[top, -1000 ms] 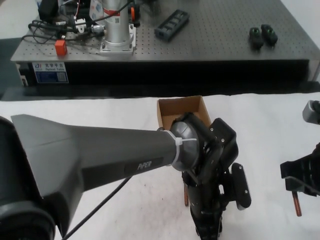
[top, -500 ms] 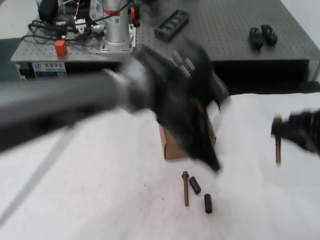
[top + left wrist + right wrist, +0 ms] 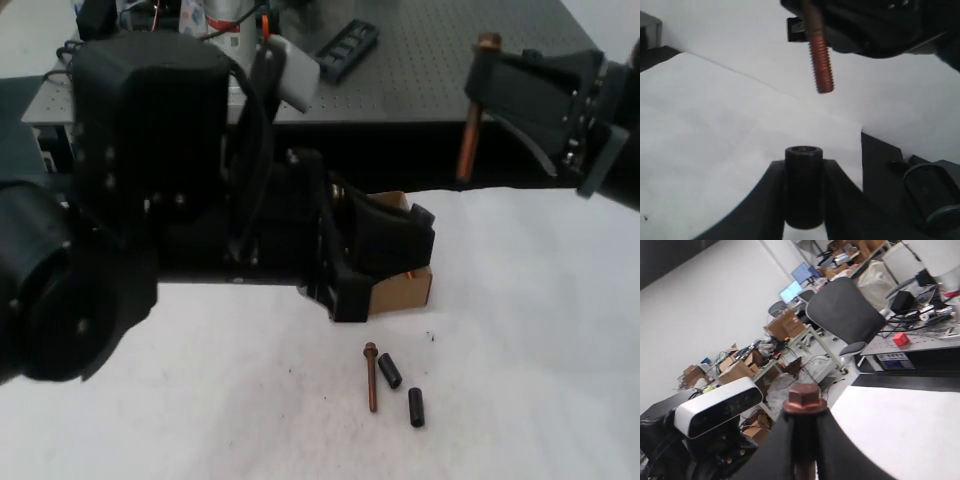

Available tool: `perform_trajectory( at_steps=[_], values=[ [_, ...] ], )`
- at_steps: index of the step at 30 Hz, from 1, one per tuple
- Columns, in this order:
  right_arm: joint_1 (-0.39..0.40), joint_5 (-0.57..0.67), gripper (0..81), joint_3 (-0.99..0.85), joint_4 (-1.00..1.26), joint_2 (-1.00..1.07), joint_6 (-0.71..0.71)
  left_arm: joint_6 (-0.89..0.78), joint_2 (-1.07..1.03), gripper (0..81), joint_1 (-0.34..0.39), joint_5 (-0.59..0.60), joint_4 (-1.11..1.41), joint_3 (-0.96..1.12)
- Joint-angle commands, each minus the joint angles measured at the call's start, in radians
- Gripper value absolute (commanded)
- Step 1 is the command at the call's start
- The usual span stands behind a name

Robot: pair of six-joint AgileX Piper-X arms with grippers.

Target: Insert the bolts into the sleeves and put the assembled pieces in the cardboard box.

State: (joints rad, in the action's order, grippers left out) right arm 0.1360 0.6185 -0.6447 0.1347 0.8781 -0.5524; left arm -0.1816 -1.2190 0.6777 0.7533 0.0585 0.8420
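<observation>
left gripper (image 3: 803, 200) clamps sleeve (image 3: 802, 167) upright, right gripper (image 3: 802, 440) pinches bolt (image 3: 818, 62), not yet in. we shd centre tip over bore, keep it straight, lower slow.

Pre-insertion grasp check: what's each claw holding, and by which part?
Left claw holds a sleeve by its sides, open end clear. Right claw holds a bolt by the shank just under the head, threaded end free.
</observation>
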Motion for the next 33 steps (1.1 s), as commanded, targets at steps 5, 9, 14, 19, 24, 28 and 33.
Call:
perform_trajectory(
  at_steps=[5,9,14,19,24,28,33],
  values=[
    [0.120,-0.022,4.4,-0.007,0.104,0.024,-0.046,-0.017,0.022,0.7,0.000,0.042,0.033,0.002],
    [0.137,-0.025,4.4,-0.007,0.104,0.029,-0.046,-0.017,0.022,0.7,0.000,0.042,0.033,0.002],
    [0.147,-0.025,4.4,-0.007,0.104,0.029,-0.046,-0.020,0.022,0.7,0.000,0.035,0.033,0.002],
    [0.146,-0.025,4.4,-0.007,0.102,0.029,-0.046,-0.045,0.022,0.7,0.000,0.012,0.060,0.002],
    [0.148,-0.023,4.4,-0.007,0.102,0.029,-0.046,-0.088,0.022,0.7,0.000,-0.020,0.131,0.002],
    [0.173,-0.023,3.6,-0.007,0.104,0.029,-0.031,-0.116,0.022,0.7,0.000,-0.020,0.147,0.002],
    [0.208,-0.018,33.3,-0.007,0.104,0.029,0.026,-0.131,0.022,0.7,0.000,-0.045,0.147,0.002]
  ],
)
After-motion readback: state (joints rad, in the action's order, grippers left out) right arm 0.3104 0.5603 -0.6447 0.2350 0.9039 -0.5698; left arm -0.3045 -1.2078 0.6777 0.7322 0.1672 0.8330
